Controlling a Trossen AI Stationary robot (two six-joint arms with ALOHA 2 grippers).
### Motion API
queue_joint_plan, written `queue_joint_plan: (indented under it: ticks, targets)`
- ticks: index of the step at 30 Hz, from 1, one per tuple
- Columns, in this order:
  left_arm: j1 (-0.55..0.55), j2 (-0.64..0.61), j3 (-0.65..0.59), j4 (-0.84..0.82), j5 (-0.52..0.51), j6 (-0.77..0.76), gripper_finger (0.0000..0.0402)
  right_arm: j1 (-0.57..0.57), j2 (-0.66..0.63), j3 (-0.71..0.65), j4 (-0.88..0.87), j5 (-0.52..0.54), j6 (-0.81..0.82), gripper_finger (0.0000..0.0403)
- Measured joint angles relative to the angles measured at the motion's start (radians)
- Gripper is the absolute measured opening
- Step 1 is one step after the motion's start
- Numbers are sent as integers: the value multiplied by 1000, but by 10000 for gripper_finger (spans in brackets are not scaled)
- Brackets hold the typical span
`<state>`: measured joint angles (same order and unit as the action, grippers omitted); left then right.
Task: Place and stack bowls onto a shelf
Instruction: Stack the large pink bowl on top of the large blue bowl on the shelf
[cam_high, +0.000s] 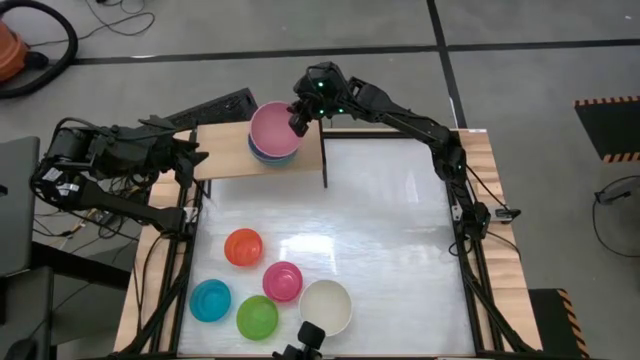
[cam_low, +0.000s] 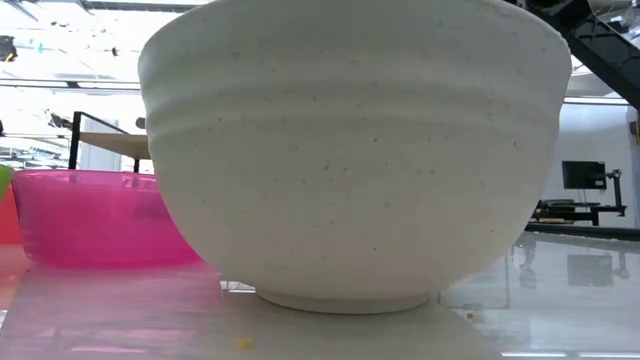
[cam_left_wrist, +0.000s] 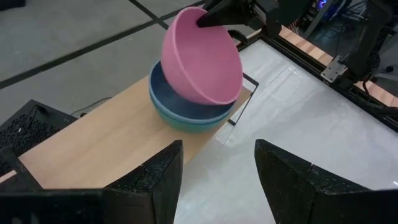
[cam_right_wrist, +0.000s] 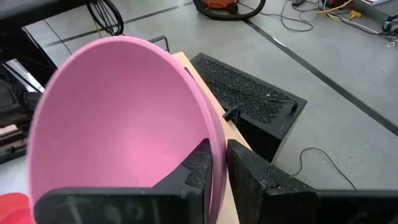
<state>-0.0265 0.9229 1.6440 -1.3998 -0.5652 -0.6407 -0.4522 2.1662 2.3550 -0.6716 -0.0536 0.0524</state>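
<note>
Presently, left claw (cam_left_wrist: 217, 180) at the shelf's (cam_high: 220, 158) left end, part open, holding nothing. On the shelf's right part: stack with a blue-grey bowl (cam_left_wrist: 171, 99) nested in a teal-green one (cam_left_wrist: 186, 121). Tilted on top, pink bowl (cam_high: 275, 128), its far right rim pinched between the fingers of the right claw (cam_high: 298, 118), one finger inside (cam_right_wrist: 198, 168), one outside. Nearer on the white desk (cam_high: 400, 250), loose bowls well apart from the shelf: cyan bowl (cam_high: 210, 300) at the left, red bowl (cam_high: 243, 246) farther back, lime bowl (cam_high: 257, 317) near the front, magenta bowl (cam_high: 282, 281) just beside it, cream-white bowl (cam_high: 325, 306) rightmost.
</note>
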Motion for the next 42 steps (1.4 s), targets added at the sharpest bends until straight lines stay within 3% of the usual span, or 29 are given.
queue_joint_plan:
  ticks: [14,18,25,33,42]
  targets:
    - [0,0,0,0,0,-1,186,-9,-11,0,79,0,27,186]
    - [0,0,0,0,0,1,186,2,-29,5,165,-9,31,156]
    - [0,0,0,0,0,3,186,-19,14,-15,116,-98,61,20]
    - [0,0,0,0,-15,4,186,-50,16,-23,68,-100,72,55]
    - [0,0,0,-1,-30,16,186,-43,1,-23,161,-145,55,22]
